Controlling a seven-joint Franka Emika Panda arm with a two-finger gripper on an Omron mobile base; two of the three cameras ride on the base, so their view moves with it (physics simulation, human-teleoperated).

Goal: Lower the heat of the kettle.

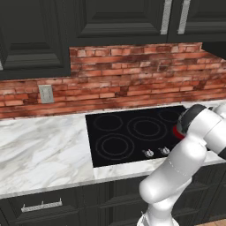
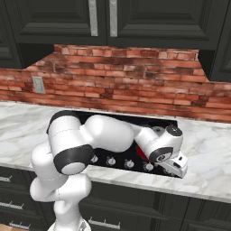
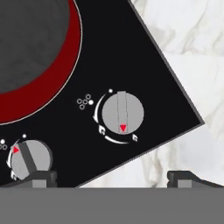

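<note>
In the hand view a grey rounded body, apparently the kettle seen from above, sits on a glowing red burner ring at the upper left. A silver stove knob lies in the middle of that view, its red marker pointing toward the bottom edge. A second knob is at the lower left, close to the left fingertip. My gripper hovers over the cooktop's front right corner, open, with nothing between its fingers. In the right base view the hand hangs above the knob row.
The black cooktop is set in a white marble counter with a brick backsplash behind it. Dark cabinets hang overhead and drawers run below. My arm covers the cooktop's right side. Marble borders the corner beside the knob.
</note>
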